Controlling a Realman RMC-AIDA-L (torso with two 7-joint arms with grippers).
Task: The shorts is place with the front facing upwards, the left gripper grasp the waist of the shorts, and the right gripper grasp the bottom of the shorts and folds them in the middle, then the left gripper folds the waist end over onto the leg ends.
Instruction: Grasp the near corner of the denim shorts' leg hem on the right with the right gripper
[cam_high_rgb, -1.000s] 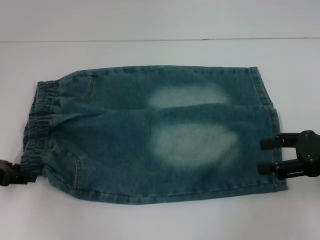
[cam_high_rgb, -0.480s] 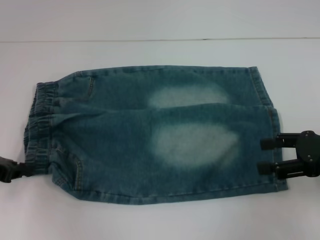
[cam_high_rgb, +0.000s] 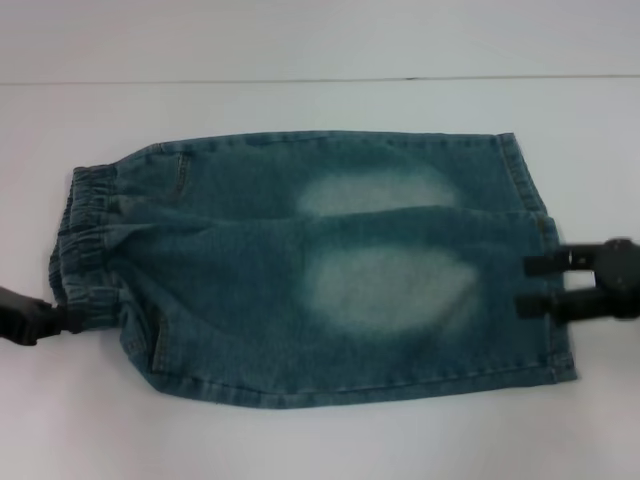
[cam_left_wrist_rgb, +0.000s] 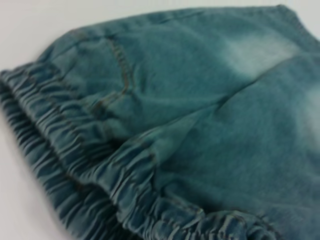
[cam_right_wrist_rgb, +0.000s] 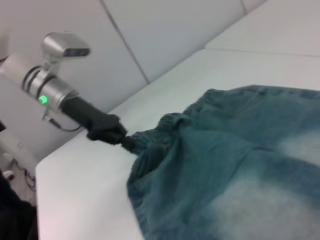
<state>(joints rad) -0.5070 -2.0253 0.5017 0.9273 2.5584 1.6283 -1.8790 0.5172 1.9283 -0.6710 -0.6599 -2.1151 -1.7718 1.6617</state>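
Blue denim shorts lie flat on the white table, front up. The elastic waist is on the left and the leg ends on the right. My left gripper is at the near corner of the waist and looks shut on the waistband; the right wrist view shows its tip pinching that gathered corner. The left wrist view shows the ruffled waistband and much of the legs. My right gripper sits at the near leg's hem, its two fingers apart and lying over the edge of the cloth.
The white table extends around the shorts on every side. Its far edge meets another white table top. The left arm's silver wrist shows beyond the table's corner in the right wrist view.
The left gripper slid in onto the waist corner, and the waistband there has bunched and pulled inward. The right gripper shifted slightly farther back, and its fingers have stayed wide apart.
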